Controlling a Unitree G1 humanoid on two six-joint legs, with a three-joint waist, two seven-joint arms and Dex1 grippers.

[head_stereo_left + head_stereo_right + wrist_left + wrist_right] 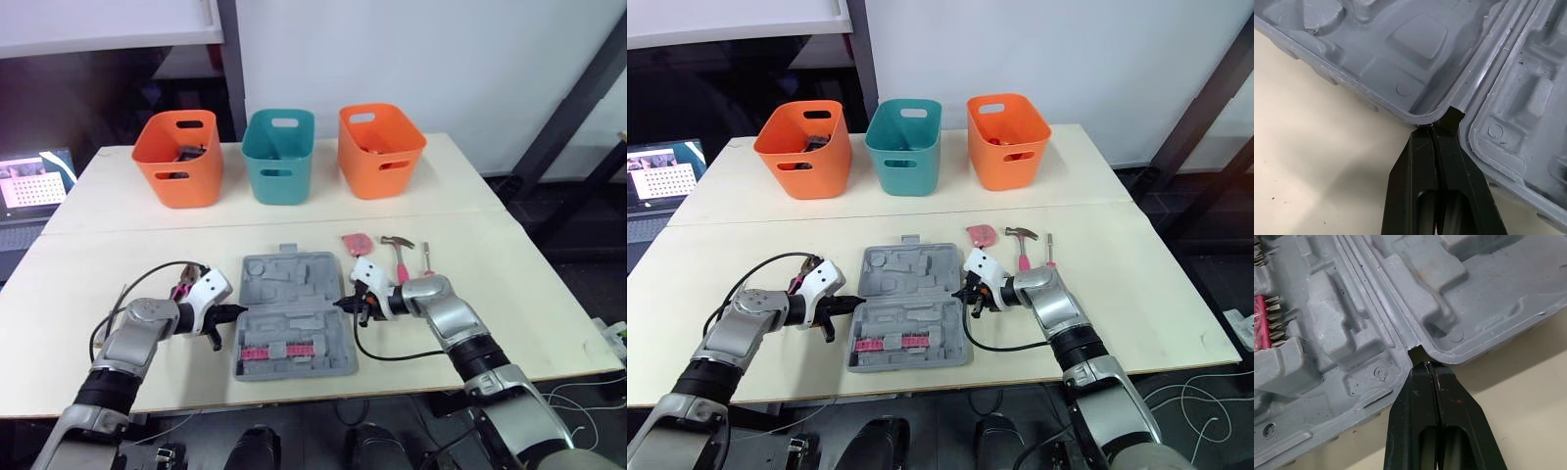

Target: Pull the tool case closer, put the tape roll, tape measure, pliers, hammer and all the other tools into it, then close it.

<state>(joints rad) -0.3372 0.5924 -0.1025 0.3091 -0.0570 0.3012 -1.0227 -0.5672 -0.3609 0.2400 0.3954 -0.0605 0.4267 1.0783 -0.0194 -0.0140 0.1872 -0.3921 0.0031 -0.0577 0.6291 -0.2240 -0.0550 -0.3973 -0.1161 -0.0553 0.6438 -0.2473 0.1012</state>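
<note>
Grey tool case (294, 313) open flat at mid-table, between both arms. Left gripper (235, 311) pinched closed, empty, tips at hinge notch on the case's left edge. Right gripper (340, 305) likewise closed, at the right-edge notch. Hammer (400, 253) and pink tape measure (355, 241) on table just beyond it.

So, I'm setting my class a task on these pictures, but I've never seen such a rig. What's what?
A humanoid robot with two arms works at a table. Two pictures come from its head, two from cameras on its wrists. An open grey tool case lies before it; the left gripper and right gripper, both shut, touch its hinge ends, holding nothing. A hammer lies right of the case. An orange bin, a teal bin and a second orange bin stand behind.
</note>
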